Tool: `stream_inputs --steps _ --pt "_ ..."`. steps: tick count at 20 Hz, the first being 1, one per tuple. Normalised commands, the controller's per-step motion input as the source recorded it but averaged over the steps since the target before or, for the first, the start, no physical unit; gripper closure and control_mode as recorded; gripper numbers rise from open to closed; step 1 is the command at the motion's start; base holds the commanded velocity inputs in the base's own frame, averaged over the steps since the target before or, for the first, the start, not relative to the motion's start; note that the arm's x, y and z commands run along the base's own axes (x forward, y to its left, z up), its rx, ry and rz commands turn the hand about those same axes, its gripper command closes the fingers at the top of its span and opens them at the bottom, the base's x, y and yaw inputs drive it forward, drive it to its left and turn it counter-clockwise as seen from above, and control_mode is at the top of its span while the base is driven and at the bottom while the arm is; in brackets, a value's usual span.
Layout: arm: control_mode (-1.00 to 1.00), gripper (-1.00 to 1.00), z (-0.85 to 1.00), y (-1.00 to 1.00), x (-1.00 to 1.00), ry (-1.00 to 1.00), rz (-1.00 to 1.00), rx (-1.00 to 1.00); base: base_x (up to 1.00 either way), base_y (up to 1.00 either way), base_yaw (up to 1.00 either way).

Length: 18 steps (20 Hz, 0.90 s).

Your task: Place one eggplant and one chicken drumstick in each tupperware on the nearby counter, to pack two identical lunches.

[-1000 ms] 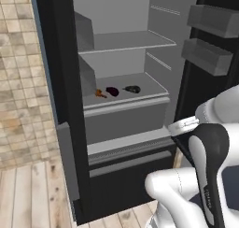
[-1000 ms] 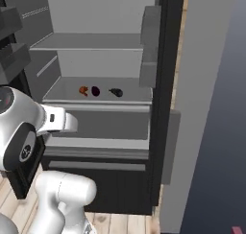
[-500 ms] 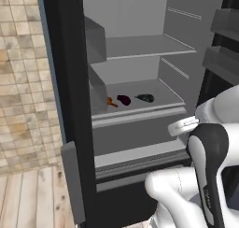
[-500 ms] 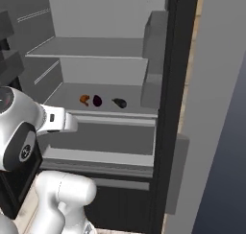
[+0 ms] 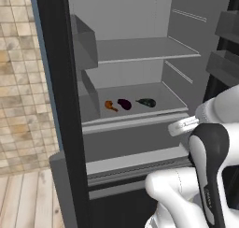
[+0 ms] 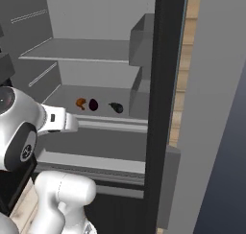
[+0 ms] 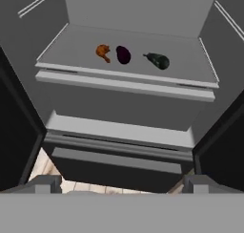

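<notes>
No brand, label or writing can be read anywhere on the fridge (image 5: pixel 140 49) or on the robot.

The open fridge is grey inside, with smooth flat shelves and black door frames. On the middle shelf (image 7: pixel 71 46) three small foods lie in a row, apart from each other. The chicken drumstick (image 7: pixel 103 52) is orange-brown and knobby; in the hand view its thick end is toward the back wall and its thin end comes forward. Just beside it is a dark purple eggplant (image 7: pixel 123 54), a glossy oval whose long axis runs front to back. The second eggplant (image 7: pixel 158 60), darker and greenish-black, lies more across the shelf, slanted, with one end toward the purple one.

The gripper (image 7: pixel 122 184) is spread wide, its two grey fingertips (image 7: pixel 44 184) far apart at the bottom of the hand view, holding nothing, well away from the food.

A beige tiled wall (image 5: pixel 18 82) and a pale wooden floor (image 5: pixel 23 199) are beside the fridge.
</notes>
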Motion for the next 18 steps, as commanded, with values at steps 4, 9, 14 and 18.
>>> stream_inputs --steps 4,9,14,18 --pt "-1.0 -1.0 -0.1 0.0 0.23 0.0 0.0 0.0 0.06 -0.01 0.01" --pt "-1.0 -1.0 -0.26 0.0 0.68 0.0 0.0 0.01 0.0 0.0 0.0" --pt "-1.0 -1.0 -0.16 0.1 0.77 0.0 -0.02 0.01 0.0 0.0 0.0" --pt "-1.0 -1.0 -0.24 0.25 0.79 0.0 -0.04 0.0 0.0 0.0 0.0"
